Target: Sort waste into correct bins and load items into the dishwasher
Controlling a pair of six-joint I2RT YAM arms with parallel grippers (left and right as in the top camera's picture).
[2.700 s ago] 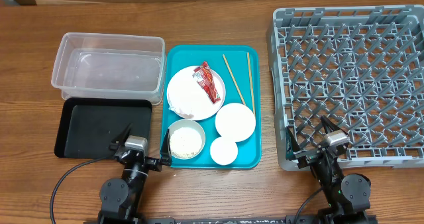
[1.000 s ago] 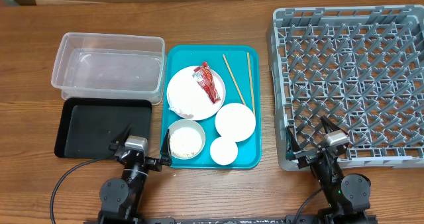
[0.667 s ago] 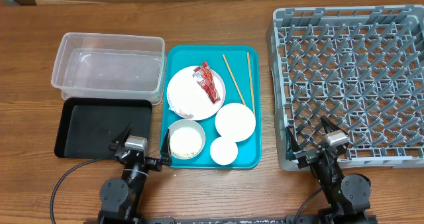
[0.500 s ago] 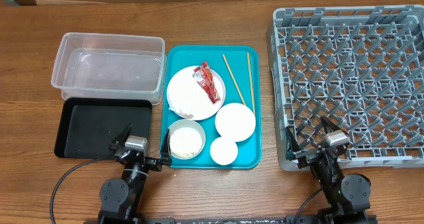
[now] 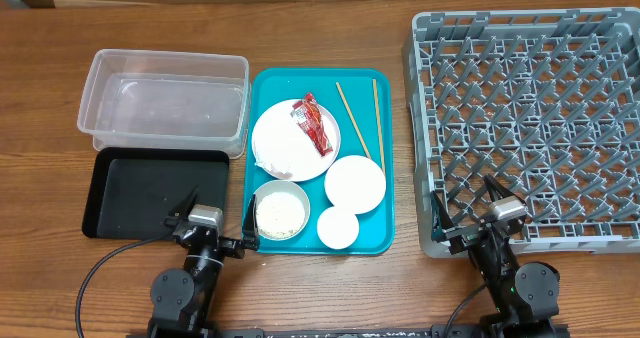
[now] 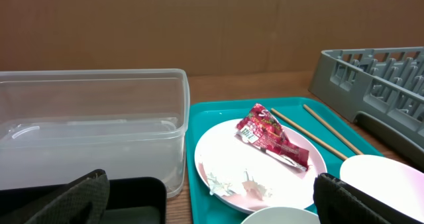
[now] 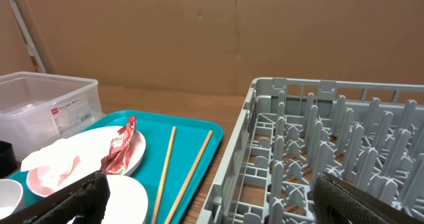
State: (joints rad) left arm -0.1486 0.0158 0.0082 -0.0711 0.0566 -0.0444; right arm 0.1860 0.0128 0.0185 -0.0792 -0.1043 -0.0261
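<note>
While both arms wait at the near edge of the worktop (image 5: 320,283): nothing sorted, nothing loaded.
Left fingers (image 6: 79,197) spread wide and empty, straddling the near corners of the black tray (image 5: 140,193) and the teal tray (image 5: 385,240). Right fingers (image 7: 73,197) likewise spread and empty, at the near left corner of the grey dish rack (image 5: 530,118). Nothing has shifted over the last few seconds, so the task reads as not yet begun. On the teal tray, between bins and rack:
- large plate (image 5: 285,143) bearing a red snack wrapper (image 5: 312,124), creased and glossy, and a crumpled white tissue (image 5: 263,158) at its near left edge
- bowl (image 5: 258,203) of white rice (image 5: 280,216)
- smaller dish (image 5: 355,183)
- small cup (image 5: 338,228)
- two chopsticks (image 5: 352,118) side by side, far right

Clear tub (image 5: 165,54), far left, holds nothing; the rack's pegs are bare.
</note>
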